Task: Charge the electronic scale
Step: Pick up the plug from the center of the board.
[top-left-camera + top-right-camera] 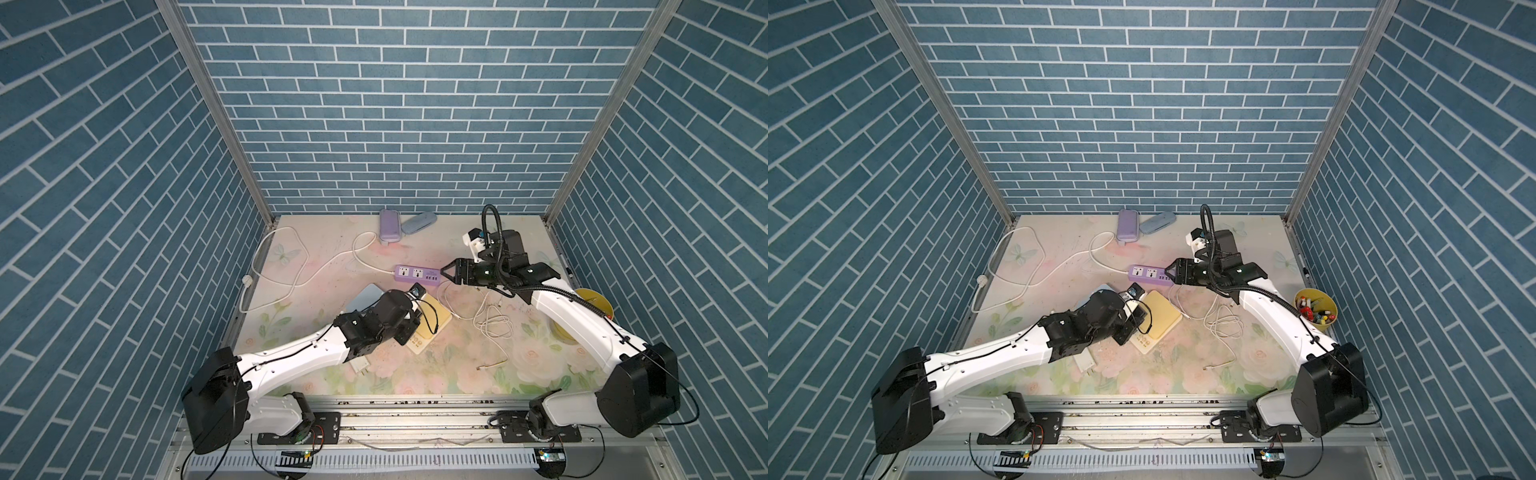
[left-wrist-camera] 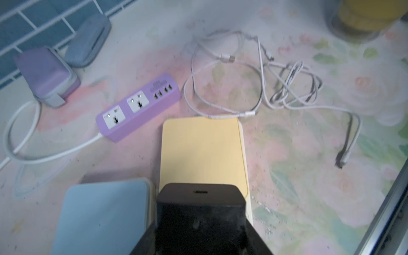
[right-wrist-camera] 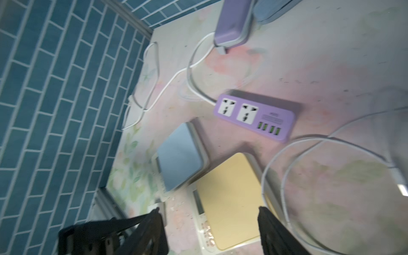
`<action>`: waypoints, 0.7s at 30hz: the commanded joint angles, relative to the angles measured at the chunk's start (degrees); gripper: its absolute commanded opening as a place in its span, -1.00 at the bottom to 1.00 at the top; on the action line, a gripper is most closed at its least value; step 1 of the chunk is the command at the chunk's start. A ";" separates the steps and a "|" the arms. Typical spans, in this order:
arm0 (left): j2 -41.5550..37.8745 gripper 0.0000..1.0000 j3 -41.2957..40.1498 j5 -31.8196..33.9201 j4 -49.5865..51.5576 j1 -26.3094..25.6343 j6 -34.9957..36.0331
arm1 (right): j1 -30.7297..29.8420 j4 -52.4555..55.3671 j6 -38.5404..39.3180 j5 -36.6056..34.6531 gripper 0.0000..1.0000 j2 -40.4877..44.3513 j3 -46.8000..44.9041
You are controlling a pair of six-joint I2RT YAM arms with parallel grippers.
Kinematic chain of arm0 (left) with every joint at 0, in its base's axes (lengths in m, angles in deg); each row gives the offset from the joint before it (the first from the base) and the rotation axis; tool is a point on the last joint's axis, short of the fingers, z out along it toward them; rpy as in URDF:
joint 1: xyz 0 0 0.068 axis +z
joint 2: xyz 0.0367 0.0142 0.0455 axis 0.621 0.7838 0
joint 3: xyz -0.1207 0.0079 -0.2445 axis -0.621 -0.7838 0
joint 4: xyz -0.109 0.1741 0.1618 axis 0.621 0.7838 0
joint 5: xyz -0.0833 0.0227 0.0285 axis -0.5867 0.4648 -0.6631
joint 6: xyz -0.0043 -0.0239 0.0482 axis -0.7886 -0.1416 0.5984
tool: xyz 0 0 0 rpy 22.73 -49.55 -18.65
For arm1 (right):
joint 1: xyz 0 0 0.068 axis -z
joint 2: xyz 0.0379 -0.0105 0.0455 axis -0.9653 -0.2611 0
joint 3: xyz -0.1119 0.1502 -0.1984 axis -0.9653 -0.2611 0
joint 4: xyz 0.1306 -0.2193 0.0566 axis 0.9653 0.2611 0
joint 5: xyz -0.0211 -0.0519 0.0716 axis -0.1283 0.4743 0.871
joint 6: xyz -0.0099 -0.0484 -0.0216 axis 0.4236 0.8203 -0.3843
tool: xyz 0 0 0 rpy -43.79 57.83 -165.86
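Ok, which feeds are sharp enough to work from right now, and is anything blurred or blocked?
Both top views: sharp and evenly lit. Left wrist view: soft overall, and the black adapter in the left gripper blocks the near end of the yellow scale. Right wrist view: motion-smeared, though less so on the purple power strip, whose ports stay distinct.

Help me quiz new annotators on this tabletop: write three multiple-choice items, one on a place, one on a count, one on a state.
1. The yellow cup stands: A beside the right arm; B beside the left arm; C against the back wall.
2. USB ports on the power strip: A two; B four; C six.
3. The right gripper is: A open, empty; B shut on a cable; C shut on a plug.
Answers: A, that arm passes right beside it; B, four green slots show; A, its fingers stand apart, nothing between.
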 commanded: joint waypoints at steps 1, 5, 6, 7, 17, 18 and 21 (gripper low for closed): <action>1.87 -0.55 2.50 -6.91 -9.42 2.62 5.38 | -1.99 -0.64 -3.37 11.10 0.54 2.15 0.28; 3.74 -0.55 4.08 -9.71 -11.26 3.00 7.08 | -2.99 2.73 -2.34 12.61 0.69 2.56 0.05; 3.93 -0.55 4.09 -10.16 -11.93 2.97 7.21 | -3.08 2.73 -2.58 12.55 0.69 2.56 -0.62; 3.97 -0.54 3.94 -10.55 -12.37 2.92 7.21 | -3.20 2.66 -2.73 12.69 0.69 2.47 -1.18; 1.71 -0.50 2.34 -10.22 -13.23 2.93 7.66 | -4.58 0.91 -3.79 16.04 0.29 -2.54 -1.53; 1.54 -0.49 2.35 -9.64 -12.85 2.93 7.85 | -4.95 0.89 -3.47 17.04 0.18 -2.99 -1.03; 0.62 -0.48 1.90 -8.43 -12.41 2.92 8.48 | -6.07 3.92 -0.86 18.81 -0.14 -4.75 1.21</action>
